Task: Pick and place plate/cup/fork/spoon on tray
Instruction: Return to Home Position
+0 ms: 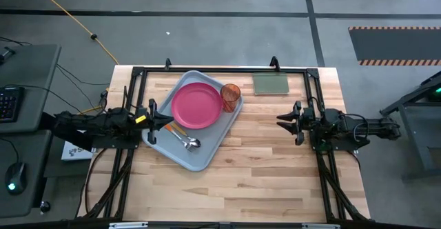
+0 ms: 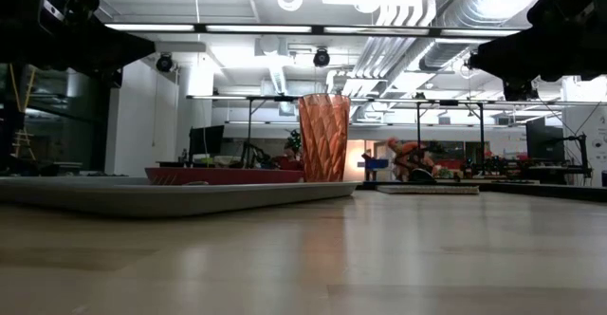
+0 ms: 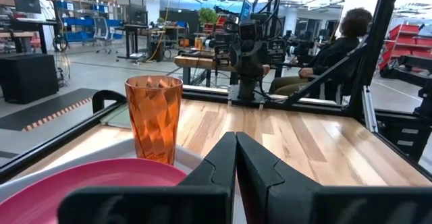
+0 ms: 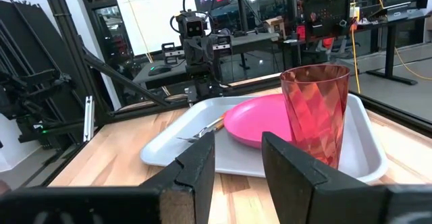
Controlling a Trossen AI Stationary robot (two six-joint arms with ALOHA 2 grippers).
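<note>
A: where's the free room?

B: near half and middle of the desk [image 1: 275, 174] are bare wood. Left side's taken by the tray [image 1: 207, 156], cup [image 1: 230, 96] upright at its far corner, green pad [image 1: 270, 84] by the far edge.

light: bright overhead strips | low view: arms silhouetted, tabletop foreground blurred | shadows: soft

Faceted translucent cup [image 4: 316, 109], wood table [image 1: 275, 160]

Magenta-pink plate [image 1: 196, 105]; translucent orange-red faceted cup [image 1: 230, 95]; grey-blue tray [image 1: 204, 156]; green pad [image 1: 270, 84]; pale wood-grain table [image 1: 262, 160].
</note>
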